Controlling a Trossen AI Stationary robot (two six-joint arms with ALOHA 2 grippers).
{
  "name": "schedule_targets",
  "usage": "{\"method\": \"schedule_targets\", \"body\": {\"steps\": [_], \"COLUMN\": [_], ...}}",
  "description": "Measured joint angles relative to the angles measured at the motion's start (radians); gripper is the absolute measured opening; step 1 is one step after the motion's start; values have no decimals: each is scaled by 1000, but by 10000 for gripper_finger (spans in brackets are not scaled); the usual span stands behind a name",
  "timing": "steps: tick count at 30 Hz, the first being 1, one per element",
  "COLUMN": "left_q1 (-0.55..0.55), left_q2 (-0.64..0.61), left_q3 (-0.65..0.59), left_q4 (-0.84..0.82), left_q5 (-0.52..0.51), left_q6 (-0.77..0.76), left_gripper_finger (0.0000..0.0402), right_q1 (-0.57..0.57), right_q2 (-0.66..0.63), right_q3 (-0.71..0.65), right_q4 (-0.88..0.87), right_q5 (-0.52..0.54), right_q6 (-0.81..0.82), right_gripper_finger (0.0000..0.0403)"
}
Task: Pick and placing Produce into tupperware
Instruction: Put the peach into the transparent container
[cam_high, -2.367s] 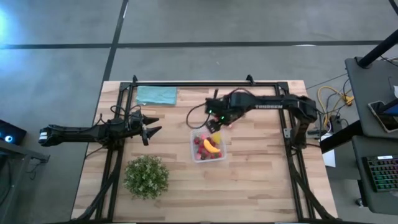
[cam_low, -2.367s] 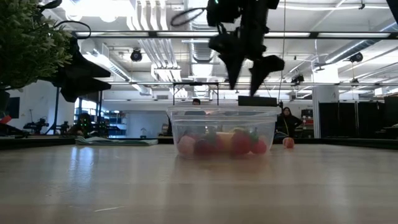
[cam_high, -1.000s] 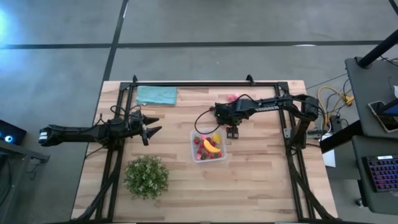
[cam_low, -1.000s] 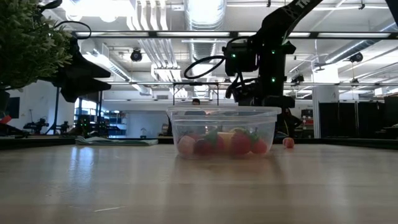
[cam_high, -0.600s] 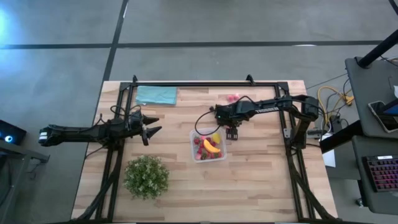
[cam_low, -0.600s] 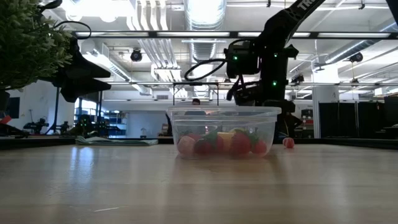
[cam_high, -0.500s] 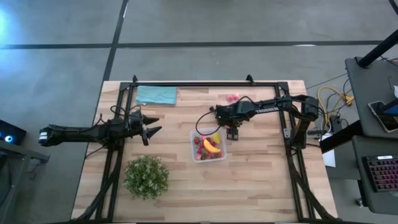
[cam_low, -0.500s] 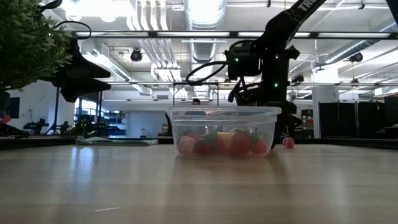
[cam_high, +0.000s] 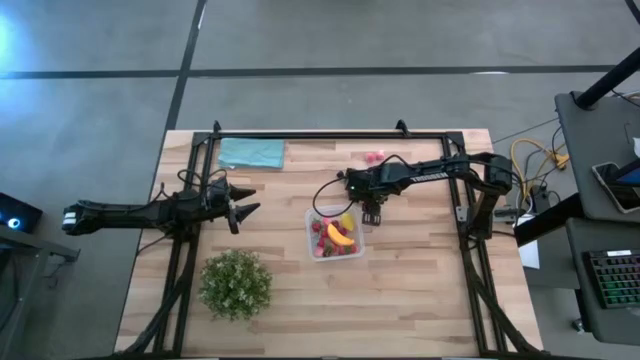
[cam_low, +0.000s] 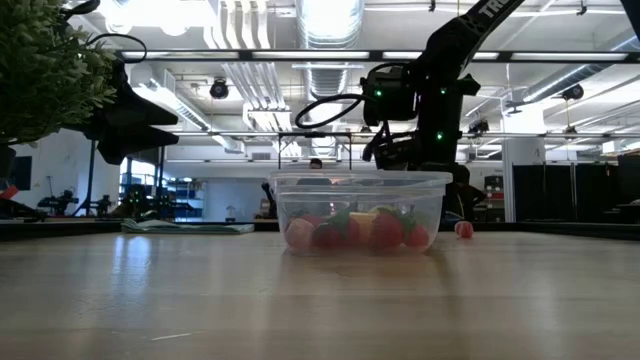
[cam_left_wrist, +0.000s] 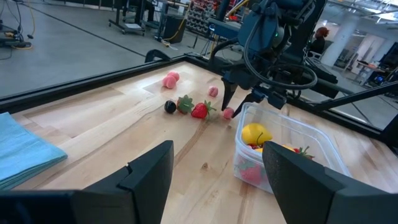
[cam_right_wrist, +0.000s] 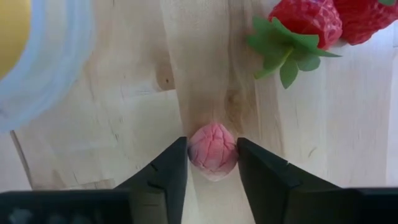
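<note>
The clear tupperware (cam_high: 335, 235) stands mid-table with a yellow banana, a lemon (cam_left_wrist: 256, 134) and red pieces inside. More produce lies on the wood beyond it: strawberries (cam_left_wrist: 199, 110), a dark piece (cam_left_wrist: 170, 106) and pink pieces (cam_high: 373, 157). My right gripper (cam_right_wrist: 212, 163) points down at the tupperware's far right corner, shut on a small pink fruit (cam_right_wrist: 212, 149). In the low view the tupperware (cam_low: 360, 212) hides its fingertips. My left gripper (cam_high: 240, 210) waits open at the table's left. My right gripper pinches the small pink fruit by its two opposite sides (cam_right_wrist: 194, 152) between its two fingers. The fingers come from above, pointing down. The fruit sits on the wooden table, right beside the tupperware's wall (cam_left_wrist: 245, 118).
A bushy green plant (cam_high: 235, 283) stands near the front left. A teal folded cloth (cam_high: 251, 152) lies at the far left. A strawberry with green leaves (cam_right_wrist: 298, 28) lies close beyond the held fruit. Another pink piece (cam_low: 463, 229) lies right of the tupperware.
More than a second ago my right gripper came down from above the tupperware to the table at its far right corner. Over the last second it has stayed there, and no thing has visibly moved.
</note>
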Motion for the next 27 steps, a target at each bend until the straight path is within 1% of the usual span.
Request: {"method": "schedule_targets", "body": {"steps": [9,15,17,19,23,25,27], "left_q1": [0,0,0,0,0,0,0], "left_q2": [0,0,0,0,0,0,0], "left_q3": [0,0,0,0,0,0,0], "left_q4": [0,0,0,0,0,0,0], "left_q5": [0,0,0,0,0,0,0], "left_q6": [0,0,0,0,0,0,0], "left_gripper_finger": [233,233,233,233,233,233,233], "right_q1": [1,1,2,5,7,7,9], "right_q2": [0,-1,-10,-34,-121,-169,-221], "right_q3": [0,0,6,17,53,77,101], "right_q4": [2,-2,-29,-73,-176,-218,-238], "right_q5": [0,-12,-20,-22,-32,-74,-141], "right_q6": [41,84,103,114,151,187,238], "right_gripper_finger": [75,67,69,71,71,70,71]}}
